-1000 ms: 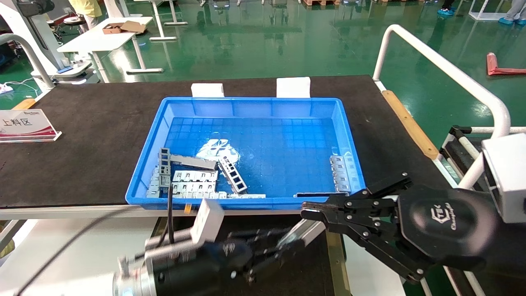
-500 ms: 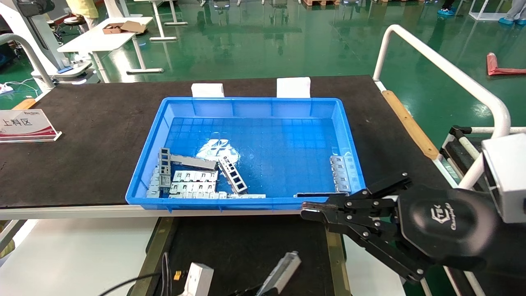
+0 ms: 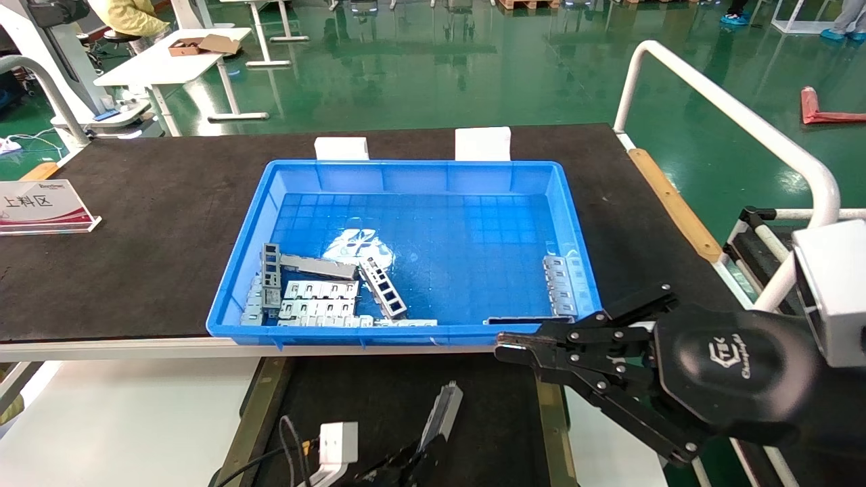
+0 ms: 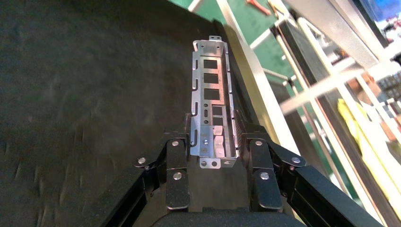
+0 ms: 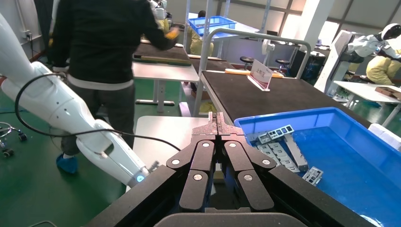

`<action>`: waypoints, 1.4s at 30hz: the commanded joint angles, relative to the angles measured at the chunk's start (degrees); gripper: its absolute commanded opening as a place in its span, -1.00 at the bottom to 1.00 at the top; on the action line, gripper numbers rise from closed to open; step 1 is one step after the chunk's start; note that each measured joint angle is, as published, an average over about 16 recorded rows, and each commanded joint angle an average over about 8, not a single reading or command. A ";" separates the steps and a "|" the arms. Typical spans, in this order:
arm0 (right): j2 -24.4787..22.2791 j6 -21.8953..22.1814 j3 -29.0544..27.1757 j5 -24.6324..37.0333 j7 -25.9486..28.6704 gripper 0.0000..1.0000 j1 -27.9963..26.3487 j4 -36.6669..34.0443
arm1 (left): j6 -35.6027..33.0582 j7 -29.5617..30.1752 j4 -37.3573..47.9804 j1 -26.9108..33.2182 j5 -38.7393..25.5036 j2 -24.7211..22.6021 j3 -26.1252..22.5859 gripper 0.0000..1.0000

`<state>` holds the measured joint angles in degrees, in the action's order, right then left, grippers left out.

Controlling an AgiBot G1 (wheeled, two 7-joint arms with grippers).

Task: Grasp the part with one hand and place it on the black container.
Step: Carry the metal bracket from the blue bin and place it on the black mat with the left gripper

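The part (image 4: 211, 101) is clamped at 1 end by the closed left gripper (image 4: 213, 147), its long axis projecting straight ahead over the black container (image 3: 399, 399). The right gripper (image 3: 517, 352), fully closed and holding nothing, is parked beside the blue bin (image 3: 575, 223).

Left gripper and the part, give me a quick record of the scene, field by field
left gripper: shut on the part, low over the black container
part: not yet set down, far end pointing toward the blue bin
black container: near side of the blue bin, tan-gold edge strips
right gripper: shut, holding nothing, parked beside the bin's near right corner
blue bin: more metal pieces inside
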<state>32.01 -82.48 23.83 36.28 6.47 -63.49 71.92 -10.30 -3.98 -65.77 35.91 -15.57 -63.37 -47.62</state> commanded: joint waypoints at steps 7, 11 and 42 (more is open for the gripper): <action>0.00 0.00 0.00 0.00 0.00 -1.00 0.00 0.00 | 1.39 -4.10 6.14 -0.72 -0.65 -7.09 5.90 -1.00; 0.00 0.00 0.00 0.00 0.00 -1.00 0.00 0.00 | 1.31 -5.54 8.42 -0.93 -0.85 -9.40 8.19 -1.00; 0.00 0.00 0.01 0.00 0.00 1.00 0.00 0.00 | 2.81 -10.94 11.95 -1.98 0.34 -13.66 13.11 1.00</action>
<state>32.01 -82.48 23.84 36.27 6.47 -63.49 71.92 -7.73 -15.10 -53.94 33.94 -15.43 -76.91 -34.50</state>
